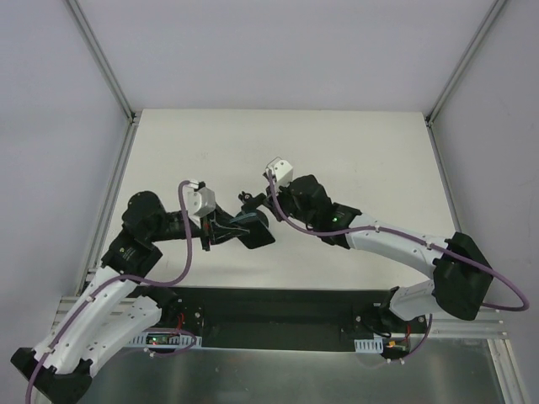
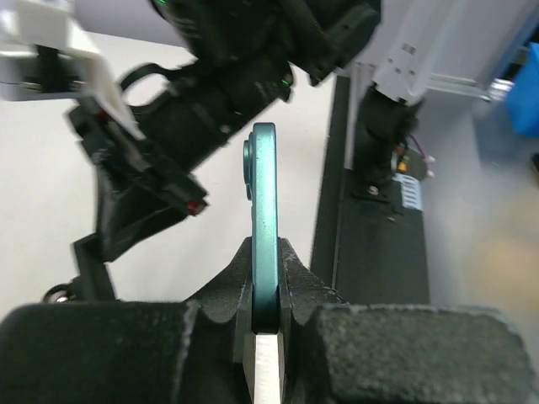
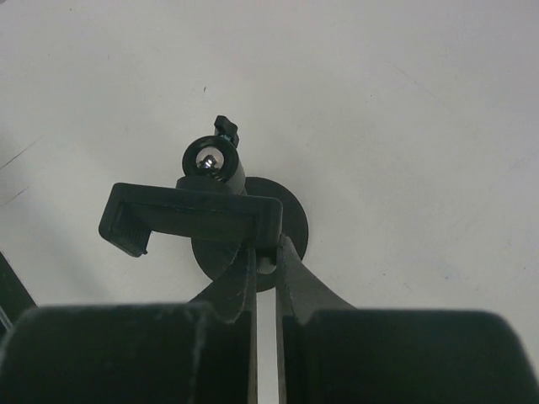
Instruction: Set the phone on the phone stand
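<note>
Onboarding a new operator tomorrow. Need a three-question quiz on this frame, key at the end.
1. True or false: the phone lies flat on the table.
2. What does the right gripper clamp? A) the phone stand B) the phone C) nothing
3. Fill in: the phone edge facing the left wrist camera is ____ in colour.

Key
1. False: it is clamped edge-on in the left gripper.
2. A
3. teal
</note>
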Available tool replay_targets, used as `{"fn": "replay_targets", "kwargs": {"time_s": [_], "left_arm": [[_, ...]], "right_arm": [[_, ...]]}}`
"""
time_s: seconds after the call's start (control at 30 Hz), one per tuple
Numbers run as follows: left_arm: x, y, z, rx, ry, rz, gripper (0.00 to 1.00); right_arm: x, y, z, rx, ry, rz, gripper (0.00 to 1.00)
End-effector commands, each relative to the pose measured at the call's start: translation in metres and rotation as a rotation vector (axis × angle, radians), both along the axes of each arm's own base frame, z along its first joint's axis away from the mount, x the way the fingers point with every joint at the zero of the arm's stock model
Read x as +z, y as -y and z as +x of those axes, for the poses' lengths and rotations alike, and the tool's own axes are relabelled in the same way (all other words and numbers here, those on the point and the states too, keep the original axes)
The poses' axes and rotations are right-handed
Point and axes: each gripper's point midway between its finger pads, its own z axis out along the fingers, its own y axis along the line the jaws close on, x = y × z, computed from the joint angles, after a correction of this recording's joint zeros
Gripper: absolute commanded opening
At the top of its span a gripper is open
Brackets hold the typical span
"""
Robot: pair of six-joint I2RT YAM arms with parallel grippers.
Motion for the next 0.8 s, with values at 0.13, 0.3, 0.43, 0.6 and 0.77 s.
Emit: {"fn": "replay_targets", "kwargs": {"time_s": [0.13,0.3,0.43,0.6,0.77], "left_arm": [[0.017,0.036,0.013,-0.272,0.134,0.009,0.00],[0.002,0.049,0.044,-0.262,0.130,0.066,0.00],[-0.009,0.053,0.062,-0.269,0.073,0.085,0.00],[-0.012,0.043,0.078,-0.246,0.028,0.082,0.00],[-0.023,0.045,0.086,-0.257,-0.034,0.088,0.00]], "right_arm": [[0.041,-0.016,-0.011,0.221,-0.040,0.131,0.01],[0.041,-0.016,-0.010,0.244,-0.057,0.135,0.01],[0.040,-0.019,-0.016,0.295,-0.073,0.127,0.01],[0.042,-0.019,-0.021,0.369,-0.086,0.141,0.01],[0.046,-0.020,-0.028,0.459,-0.112,0.170,0.01]]}}
